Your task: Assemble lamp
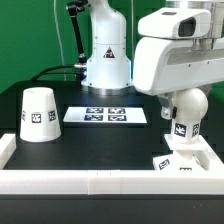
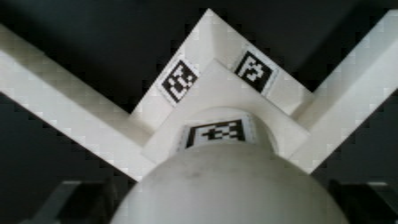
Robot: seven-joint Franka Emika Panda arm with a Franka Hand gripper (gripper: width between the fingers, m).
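My gripper [image 1: 187, 100] is shut on the white ball-shaped bulb [image 1: 188, 108] and holds it neck down, with the tagged neck just above the flat square base [image 1: 172, 161] at the exterior view's front right. In the wrist view the bulb [image 2: 222, 175] fills the foreground between the jaws of the gripper [image 2: 217, 208]. Its tagged neck points at the base [image 2: 217, 65], which shows two tags. Whether the neck touches the base I cannot tell. The cone shade [image 1: 38, 112] stands alone on the exterior view's left.
The marker board [image 1: 105, 115] lies flat at the table's middle. A white raised rim [image 1: 60, 183] runs along the front edge and round the right corner beside the base. The arm's white pedestal [image 1: 107, 60] stands at the back.
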